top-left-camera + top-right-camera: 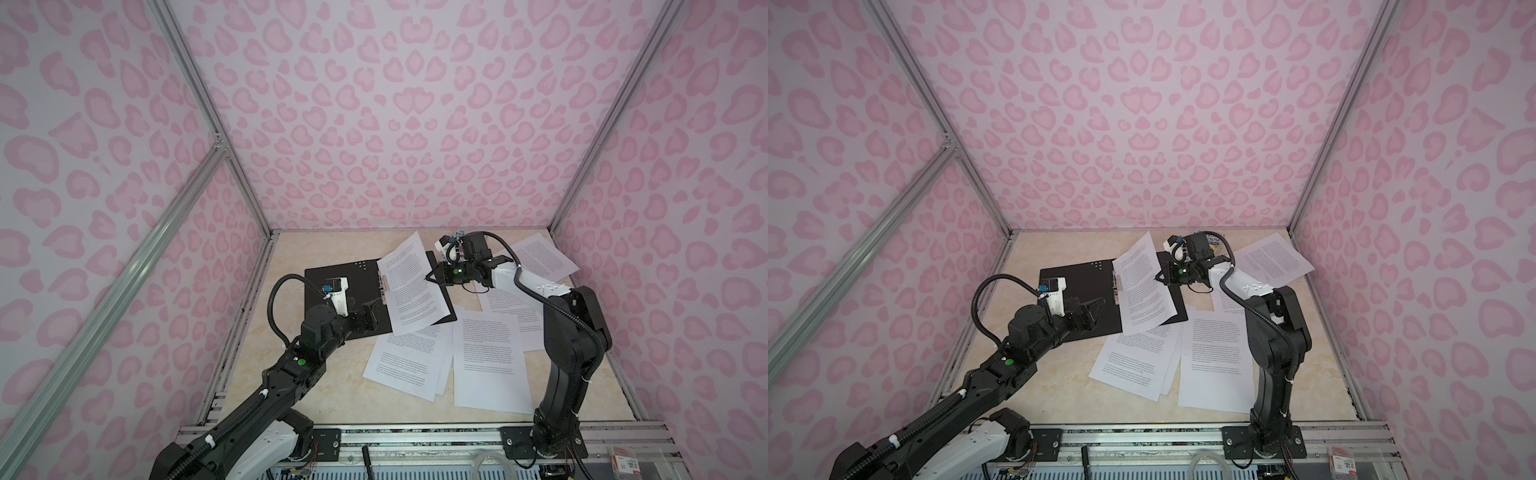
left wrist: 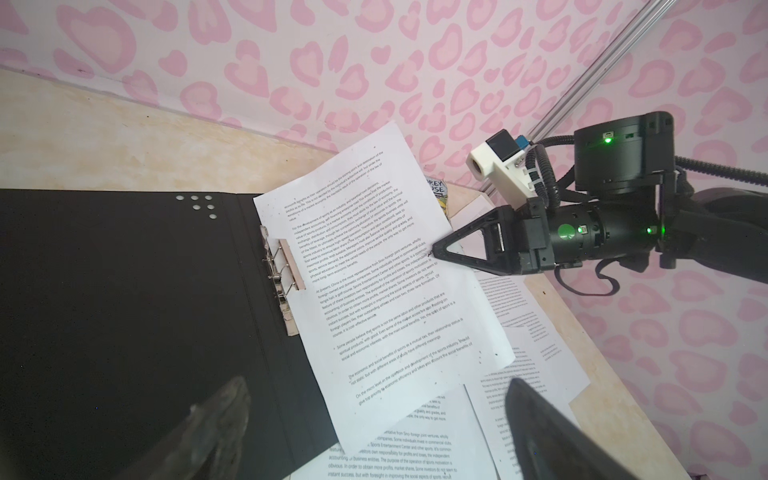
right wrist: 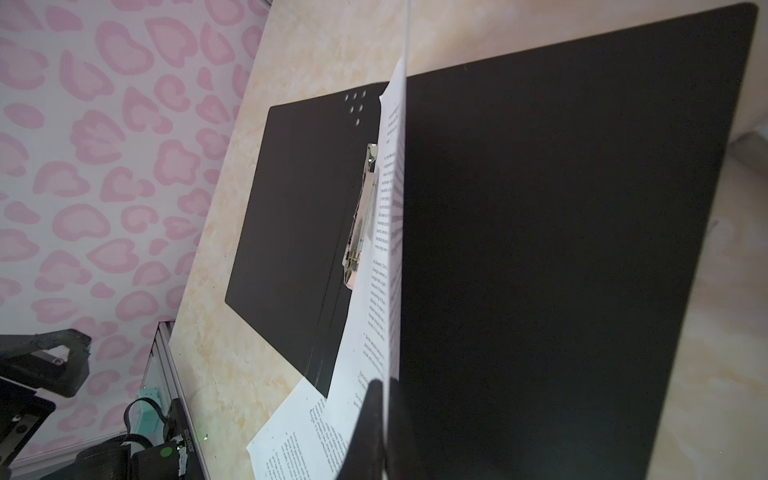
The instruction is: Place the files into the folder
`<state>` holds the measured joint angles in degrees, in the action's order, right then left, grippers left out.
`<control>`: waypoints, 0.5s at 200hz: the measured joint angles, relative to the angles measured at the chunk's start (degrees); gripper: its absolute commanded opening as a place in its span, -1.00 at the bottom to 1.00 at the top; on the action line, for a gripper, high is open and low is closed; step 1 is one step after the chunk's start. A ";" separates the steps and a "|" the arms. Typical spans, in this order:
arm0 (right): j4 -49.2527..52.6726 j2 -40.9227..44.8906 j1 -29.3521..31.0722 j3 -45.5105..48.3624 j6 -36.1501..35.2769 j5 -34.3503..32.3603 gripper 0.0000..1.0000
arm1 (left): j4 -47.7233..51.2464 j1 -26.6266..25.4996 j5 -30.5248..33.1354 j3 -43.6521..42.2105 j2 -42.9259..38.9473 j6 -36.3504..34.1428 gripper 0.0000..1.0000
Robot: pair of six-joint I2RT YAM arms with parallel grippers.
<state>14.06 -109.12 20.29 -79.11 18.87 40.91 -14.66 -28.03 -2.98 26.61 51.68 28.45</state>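
**Me:** My right gripper (image 1: 428, 277) is pinched shut on the right long edge of one printed sheet (image 1: 409, 286). It holds that edge raised above the right leaf of the open folder (image 1: 353, 274).

**Partner:** Where does the folder lie?

**Me:** Flat, black inside up, toward the back-left corner of the tabletop (image 1: 332, 374). The sheet's other long edge rests beside the spine clip (image 2: 280, 274).

**Partner:** Which way does the sheet point?

**Me:** Its long axis runs back to front, with the top of the text toward the back edge. It sits skewed, though, and its far corner overhangs the folder. I judge I should swing it square with the spine, then lower it flat before letting go.

**Partner:** And your other arm?

**Me:** My left gripper (image 1: 372, 316) hovers wide open over the left leaf, and it does not touch it. More loose sheets (image 1: 409, 361) lie around the front-middle, and another sheet (image 1: 540, 257) lies in the back-right corner.
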 measured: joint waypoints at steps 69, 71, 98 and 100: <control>-0.87 -3.30 -0.42 -0.92 1.77 -0.39 -1.00 | 0.07 0.00 0.00 0.39 0.42 0.00 0.95; -0.87 -3.45 -0.42 -0.96 1.84 -0.42 -1.00 | 0.07 0.00 0.00 0.42 0.42 0.00 0.95; -0.81 -4.68 -0.39 -1.73 2.58 -1.03 -1.00 | 0.07 0.00 0.00 0.50 0.59 0.00 0.95; -0.83 -4.74 -0.39 -1.81 2.58 -1.09 -1.00 | 0.09 0.00 0.00 0.50 0.61 0.00 0.95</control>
<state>13.23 -113.86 19.90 -80.93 21.45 39.81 -14.57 -28.03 -2.98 27.11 52.29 28.45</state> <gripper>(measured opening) 0.060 0.976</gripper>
